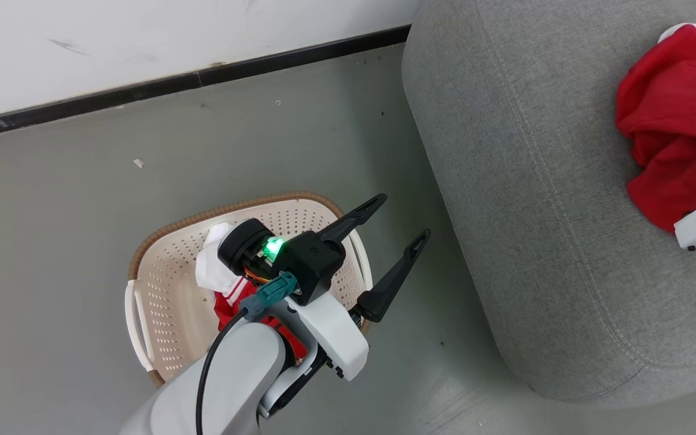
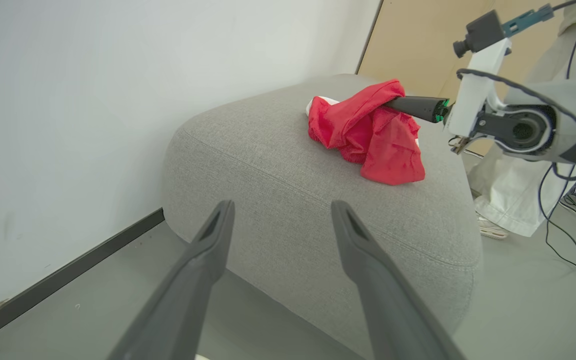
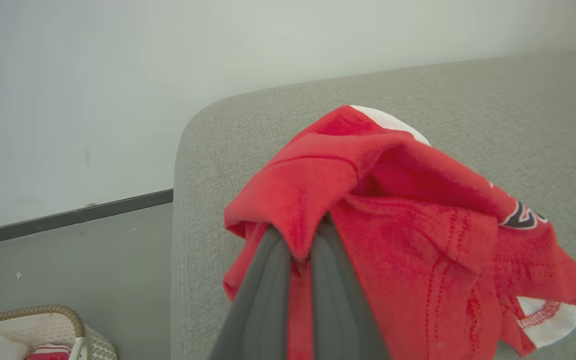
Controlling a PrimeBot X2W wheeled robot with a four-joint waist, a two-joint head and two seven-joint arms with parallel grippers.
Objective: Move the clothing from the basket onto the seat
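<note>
right hand (image 3: 300,240) was clenched on a fold of the red jersey (image 3: 418,210), which lay bunched on the seat (image 1: 535,211) | left hand (image 1: 402,217) hung released above the basket (image 1: 161,235) | 1 garment (image 1: 212,272) lay in the basket | judged light, limp, unbreakable: pinch a raised fold near its top

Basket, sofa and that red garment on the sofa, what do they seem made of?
Basket: probably moulded plastic, matte cream, perforated, with a brown woven-look rim. Sofa: grey woven upholstery, visible weave, stitched seams. Red garment: soft, thin fabric, perhaps mesh knit; it crumples and drapes.
</note>
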